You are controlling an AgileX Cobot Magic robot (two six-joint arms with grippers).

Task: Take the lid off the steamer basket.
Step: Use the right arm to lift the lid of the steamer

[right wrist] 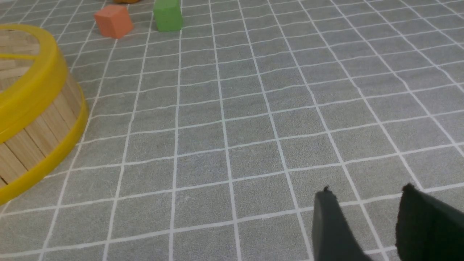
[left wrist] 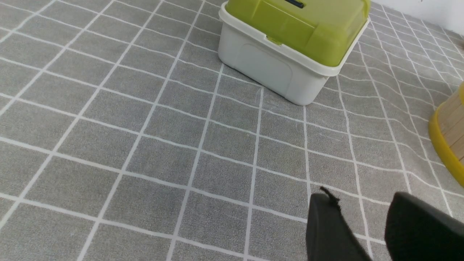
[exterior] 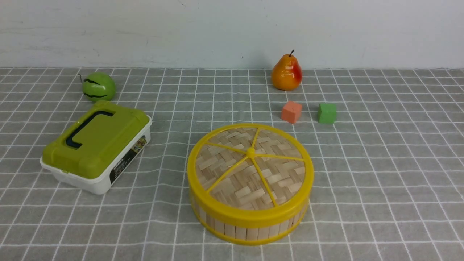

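The lid point(exterior: 250, 166), a woven pale bamboo disc with a yellow rim and yellow spokes, sits closed on the steamer basket point(exterior: 246, 228) in the middle front of the table. The basket's slatted wall also shows in the right wrist view point(right wrist: 40, 127), with the lid's rim point(right wrist: 32, 87) above it, and at the edge of the left wrist view point(left wrist: 451, 134). Neither gripper shows in the front view. My left gripper point(left wrist: 362, 201) is open and empty over bare cloth, to the left of the basket. My right gripper point(right wrist: 368, 192) is open and empty over bare cloth, to the right of the basket.
A white box with an olive-green lid point(exterior: 96, 145) stands left of the basket, also in the left wrist view point(left wrist: 290, 40). A green round fruit point(exterior: 98, 86) lies behind it. A pear point(exterior: 286, 72), an orange cube point(exterior: 291, 111) and a green cube point(exterior: 327, 113) stand at the back right.
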